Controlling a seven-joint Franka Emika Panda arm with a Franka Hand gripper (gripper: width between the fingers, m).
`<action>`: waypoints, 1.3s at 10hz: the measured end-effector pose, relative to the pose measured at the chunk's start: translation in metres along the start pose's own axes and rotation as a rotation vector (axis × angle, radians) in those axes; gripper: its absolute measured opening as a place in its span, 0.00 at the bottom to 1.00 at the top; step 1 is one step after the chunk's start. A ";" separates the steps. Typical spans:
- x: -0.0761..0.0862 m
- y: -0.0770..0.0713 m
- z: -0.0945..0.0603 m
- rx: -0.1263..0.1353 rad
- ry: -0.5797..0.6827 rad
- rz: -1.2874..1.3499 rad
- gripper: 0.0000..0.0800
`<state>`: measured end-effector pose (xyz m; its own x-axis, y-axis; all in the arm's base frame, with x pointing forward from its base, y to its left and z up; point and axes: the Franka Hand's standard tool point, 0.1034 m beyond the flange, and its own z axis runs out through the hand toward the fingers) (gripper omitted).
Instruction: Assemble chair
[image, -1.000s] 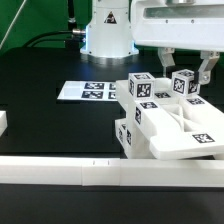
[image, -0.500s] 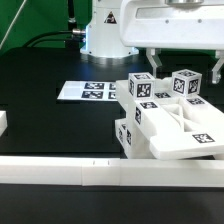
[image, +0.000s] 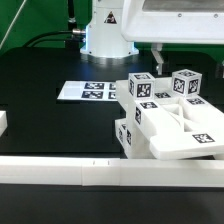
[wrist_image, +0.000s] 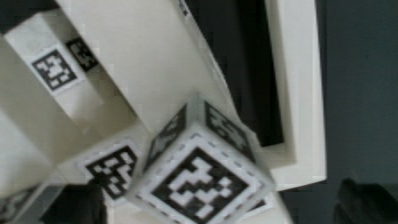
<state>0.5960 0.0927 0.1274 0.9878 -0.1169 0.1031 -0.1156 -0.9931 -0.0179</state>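
Observation:
The partly built chair (image: 172, 128), of chunky white tagged parts, stands at the exterior view's right. Two tagged posts rise from it, one (image: 141, 88) toward the exterior view's left and one (image: 186, 82) toward its right. My gripper (image: 185, 55) hangs above the right-hand post, open and holding nothing, with only its grey fingertips (image: 157, 52) showing under the white hand. In the wrist view the same post's tagged top (wrist_image: 210, 178) lies between my spread fingers (wrist_image: 39, 205), clear of both. The gripper (wrist_image: 205, 207) is centred over it.
The marker board (image: 90, 91) lies flat on the black table, on the exterior view's left of the chair. A long white border rail (image: 80, 176) runs along the front, right before the chair. The arm's white base (image: 105, 30) stands behind. A small white block (image: 3, 123) sits at the left edge.
My jaws have spread wider and let go of the right-hand tagged post. The gripper has turned above it. The chair parts have stayed in place.

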 end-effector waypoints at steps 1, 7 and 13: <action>0.000 -0.001 0.000 -0.001 0.000 -0.053 0.81; -0.001 0.004 0.002 -0.005 -0.003 -0.475 0.81; -0.001 0.004 0.002 -0.004 -0.003 -0.467 0.35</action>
<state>0.5945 0.0887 0.1255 0.9345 0.3427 0.0961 0.3411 -0.9394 0.0337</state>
